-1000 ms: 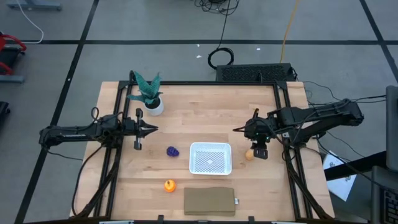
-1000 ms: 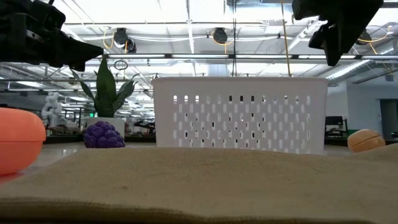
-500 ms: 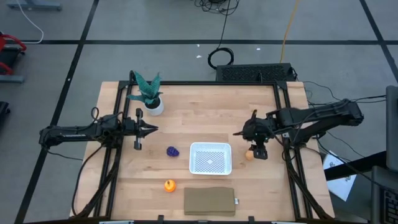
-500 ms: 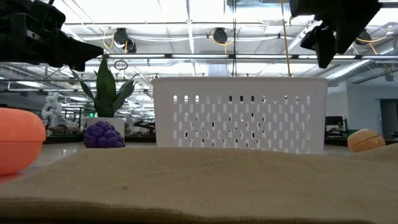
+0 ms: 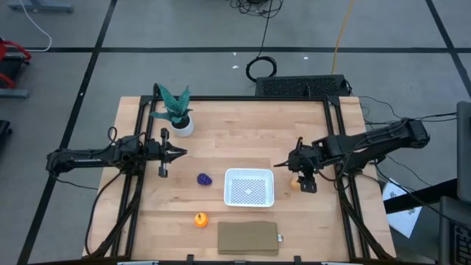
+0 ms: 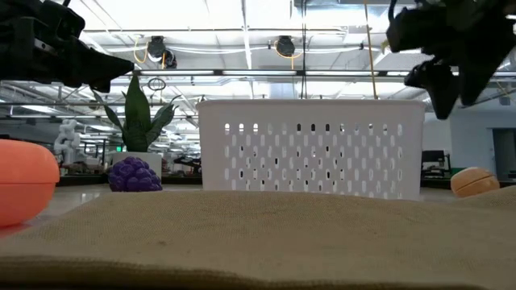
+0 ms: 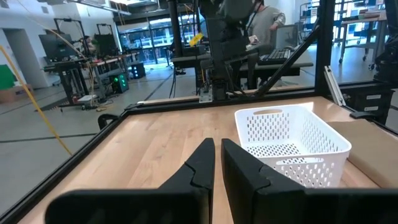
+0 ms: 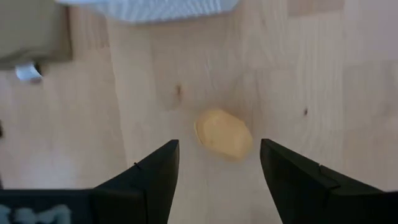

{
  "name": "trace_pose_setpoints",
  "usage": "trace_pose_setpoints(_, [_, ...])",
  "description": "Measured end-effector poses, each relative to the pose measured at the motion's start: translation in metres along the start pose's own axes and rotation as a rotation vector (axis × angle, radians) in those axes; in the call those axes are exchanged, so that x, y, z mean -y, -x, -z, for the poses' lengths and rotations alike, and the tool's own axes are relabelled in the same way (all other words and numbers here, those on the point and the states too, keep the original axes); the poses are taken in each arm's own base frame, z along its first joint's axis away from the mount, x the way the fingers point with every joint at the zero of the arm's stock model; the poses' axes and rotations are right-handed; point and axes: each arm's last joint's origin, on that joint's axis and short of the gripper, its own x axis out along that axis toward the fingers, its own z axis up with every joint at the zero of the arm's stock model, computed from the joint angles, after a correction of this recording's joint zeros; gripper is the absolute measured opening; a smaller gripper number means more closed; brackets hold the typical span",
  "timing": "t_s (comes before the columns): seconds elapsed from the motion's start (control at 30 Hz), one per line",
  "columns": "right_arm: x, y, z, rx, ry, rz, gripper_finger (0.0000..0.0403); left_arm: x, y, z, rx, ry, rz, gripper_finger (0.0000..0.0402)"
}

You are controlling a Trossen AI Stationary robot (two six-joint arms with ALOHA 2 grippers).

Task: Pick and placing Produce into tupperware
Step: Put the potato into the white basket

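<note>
Tan lump [image 8: 224, 134] under half-open, empty right gripper [image 8: 219, 163], white tupperware [image 5: 249, 187] beside, left gripper [image 7: 214, 163] closed.

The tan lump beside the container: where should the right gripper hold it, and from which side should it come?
Probably across its middle, from straight above. The tan lump is low and roundish, lies free on the table apart from the container, and the open right gripper hangs over it, one finger to each side.
</note>
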Motion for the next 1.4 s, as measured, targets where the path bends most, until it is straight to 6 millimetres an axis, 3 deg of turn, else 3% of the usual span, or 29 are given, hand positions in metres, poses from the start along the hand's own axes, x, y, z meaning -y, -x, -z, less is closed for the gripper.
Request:
trace_pose_setpoints(0.33, [0.005, -0.017, 0.011, -0.051, 0.093, 0.017, 0.0215, 0.0, 0.0, 0.0, 0.0, 0.0, 0.0, 0.0031])
trace_pose_setpoints(0.67, [0.004, -0.017, 0.002, 0.044, 0.159, 0.048, 0.0216, 0.0, 0.0, 0.0, 0.0, 0.0, 0.0, 0.0031])
trace_pose_setpoints(1.07, [0.004, -0.017, -0.001, 0.084, 0.2, 0.072, 0.0261, 0.0, 0.0, 0.0, -0.005, 0.0, 0.001, 0.0031])
trace_pose_setpoints(1.4, [0.002, -0.016, -0.006, 0.128, 0.18, 0.025, 0.0263, 0.0, 0.0, 0.0, -0.005, 0.0, 0.001, 0.0031])
